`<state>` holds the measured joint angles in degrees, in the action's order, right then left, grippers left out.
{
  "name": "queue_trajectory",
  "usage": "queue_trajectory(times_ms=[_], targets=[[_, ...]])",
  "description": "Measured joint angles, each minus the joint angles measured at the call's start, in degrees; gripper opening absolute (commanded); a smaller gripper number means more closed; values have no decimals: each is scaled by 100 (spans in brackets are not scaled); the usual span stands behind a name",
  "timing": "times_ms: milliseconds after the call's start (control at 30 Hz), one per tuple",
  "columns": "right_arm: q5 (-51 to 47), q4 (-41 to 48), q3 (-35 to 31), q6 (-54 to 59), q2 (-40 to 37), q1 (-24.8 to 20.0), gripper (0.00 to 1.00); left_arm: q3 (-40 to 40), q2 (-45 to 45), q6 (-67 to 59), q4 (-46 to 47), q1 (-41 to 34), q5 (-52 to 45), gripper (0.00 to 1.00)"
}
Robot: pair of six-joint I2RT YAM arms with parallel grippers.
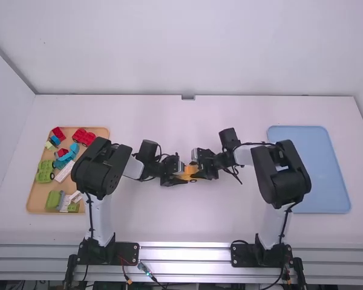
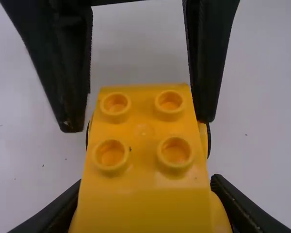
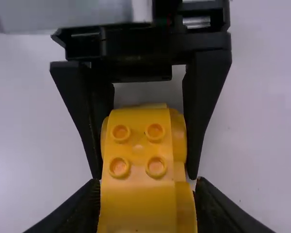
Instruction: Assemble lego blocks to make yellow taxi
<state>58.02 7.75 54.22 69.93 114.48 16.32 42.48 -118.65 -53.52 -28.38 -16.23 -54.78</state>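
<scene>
Though studded, taxi (image 2: 144, 130) between end effectors (image 1: 180, 177).

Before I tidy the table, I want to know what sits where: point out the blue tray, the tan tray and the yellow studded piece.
Blue tray (image 1: 328, 181): high view, bare floor.
Tan tray (image 1: 39, 200): high view, bare floor.
Yellow studded piece (image 2: 143, 148): left wrist view, top, between studs.

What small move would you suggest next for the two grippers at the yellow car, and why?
I would probably ease the right gripper straight back off the yellow car, slowly, while the left gripper steadies it. Both grippers are at the car, facing each other, and the left one's fingers press its sides, so it should likely stay put.
</scene>
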Motion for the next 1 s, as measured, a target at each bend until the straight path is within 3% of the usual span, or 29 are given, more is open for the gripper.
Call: queue_trajectory(times_ms=[133,200,233,267,300,467,600,767,1000], targets=[[713,13,162,240,0,-83,82,0,0,-2,0,0,0,34],[986,13,289,249,0,-140,94,-2,0,-15,2,0,-2,56],[1073,9,361,210,2,-190,100,0,0,-13,4,0,0,76],[1106,2,398,164,0,-234,100,0,0,-33,2,-2,0,92],[1132,9,444,94,0,-315,100,0,0,-13,0,0,0,99],[1001,341,422,105,0,-710,99,-2,-2,256,-133,26,87,99],[767,-136,144,15,0,-791,99,-7,166,321,162,68,229,99],[299,-625,-42,-476,127,-516,99,-15,730,361,887,162,654,99],[-321,-673,-105,-791,354,83,99,205,2417,-208,3056,245,1167,99]])
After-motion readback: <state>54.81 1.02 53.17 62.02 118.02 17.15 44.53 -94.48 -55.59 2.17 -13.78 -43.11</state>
